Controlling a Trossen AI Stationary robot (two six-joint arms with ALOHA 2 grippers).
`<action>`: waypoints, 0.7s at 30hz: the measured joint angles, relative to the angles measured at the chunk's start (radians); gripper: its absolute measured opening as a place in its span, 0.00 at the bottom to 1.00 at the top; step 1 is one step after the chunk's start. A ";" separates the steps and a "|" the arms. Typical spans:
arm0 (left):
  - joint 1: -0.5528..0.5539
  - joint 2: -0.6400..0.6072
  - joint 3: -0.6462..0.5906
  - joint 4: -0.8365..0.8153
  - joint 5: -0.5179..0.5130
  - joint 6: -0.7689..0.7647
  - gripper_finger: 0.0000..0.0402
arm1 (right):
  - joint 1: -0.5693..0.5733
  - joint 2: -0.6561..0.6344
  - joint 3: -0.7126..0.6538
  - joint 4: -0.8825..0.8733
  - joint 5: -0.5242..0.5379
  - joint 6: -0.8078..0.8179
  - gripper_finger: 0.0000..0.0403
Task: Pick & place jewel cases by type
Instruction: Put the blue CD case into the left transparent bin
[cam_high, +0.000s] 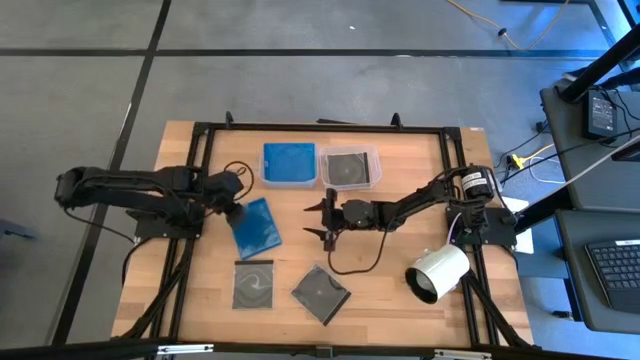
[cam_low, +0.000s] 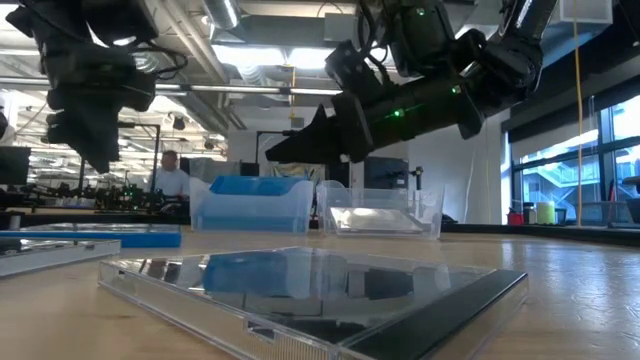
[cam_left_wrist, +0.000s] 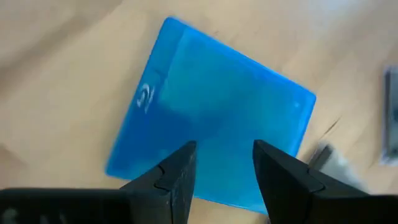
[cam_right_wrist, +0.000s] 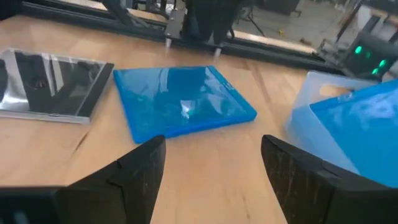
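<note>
The left gripper (cam_high: 234, 212) hangs above the far-left corner of a blue jewel case (cam_high: 256, 226) that lies flat on the table (cam_high: 385, 280). In its wrist view the 2 fingers (cam_left_wrist: 180, 177) stand partly apart with a clear gap between them, and nothing sits in that gap; the blue case (cam_left_wrist: 208, 115) lies below and ahead of the tips, untouched as far as I can see.

The right gripper (cam_high: 328, 222) hovers just to the right of that same case, pointing toward it, its fingers spread wide and empty. Past them, in its wrist view, the blue case (cam_right_wrist: 183, 102) lies straight ahead on the wood.

Behind the right gripper, at the table's far edge, stand 2 clear tubs side by side. The left tub (cam_high: 289, 165) holds a blue case; the right tub (cam_high: 349, 167) holds a dark case.

On the near side of both grippers 2 dark cases lie flat on the table: one dark jewel case (cam_high: 253, 284) squared to the table edge, and another dark jewel case (cam_high: 321, 294) just right of it, turned to a diamond.

A white cylinder (cam_high: 437, 272) lies on its side near the right arm's base.

In the low view a person (cam_low: 172, 172) shows in the room beyond the table.
</note>
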 joint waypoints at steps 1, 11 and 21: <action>-0.010 -0.001 -0.006 0.010 0.001 -0.077 0.38 | -0.001 0.000 0.000 -0.008 0.000 0.022 0.66; -0.211 -0.067 -0.100 0.213 -0.087 -0.345 0.37 | -0.003 0.000 0.040 -0.030 -0.141 0.340 0.66; -0.435 -0.200 -0.237 0.230 -0.233 -0.747 0.38 | -0.007 0.000 0.050 -0.022 -0.146 0.515 0.66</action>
